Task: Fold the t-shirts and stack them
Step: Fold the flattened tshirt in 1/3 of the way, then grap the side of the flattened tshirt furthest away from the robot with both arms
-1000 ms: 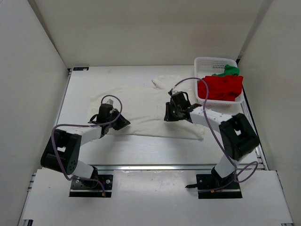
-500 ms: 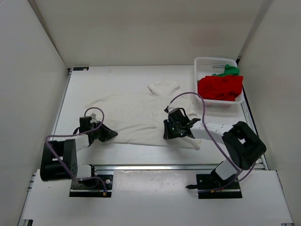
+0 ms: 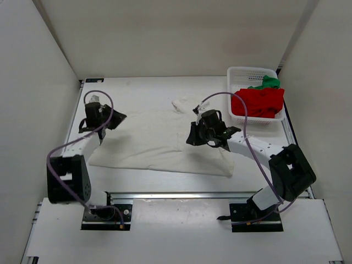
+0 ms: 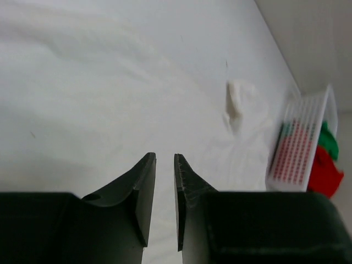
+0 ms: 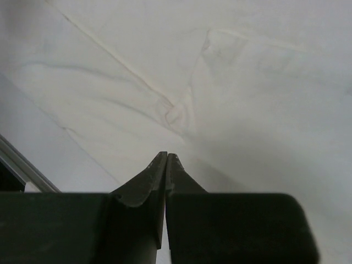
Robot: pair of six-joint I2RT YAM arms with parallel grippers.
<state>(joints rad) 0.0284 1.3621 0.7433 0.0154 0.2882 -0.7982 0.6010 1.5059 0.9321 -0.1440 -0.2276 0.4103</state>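
The cream-white t-shirt [image 3: 159,137] lies spread on the table, with a bunched bit [image 3: 184,103] at its far edge. My left gripper [image 3: 120,117] is at the shirt's far left corner. Its jaws stand a narrow gap apart with nothing between them [image 4: 165,157]. My right gripper [image 3: 190,138] is over the shirt's right half. It is shut with its tips well above wrinkled cloth [image 5: 166,155]. The red t-shirt [image 3: 258,102] and the green t-shirt [image 3: 268,82] lie crumpled in the basket.
The white mesh basket [image 3: 237,71] stands at the far right corner and also shows in the left wrist view [image 4: 297,148]. White walls close in the table on three sides. A metal rail [image 3: 181,195] runs along the near edge.
My left gripper has swung from the shirt's near left edge to its far left corner. My right gripper has risen a little. The shirt's left side has shifted.
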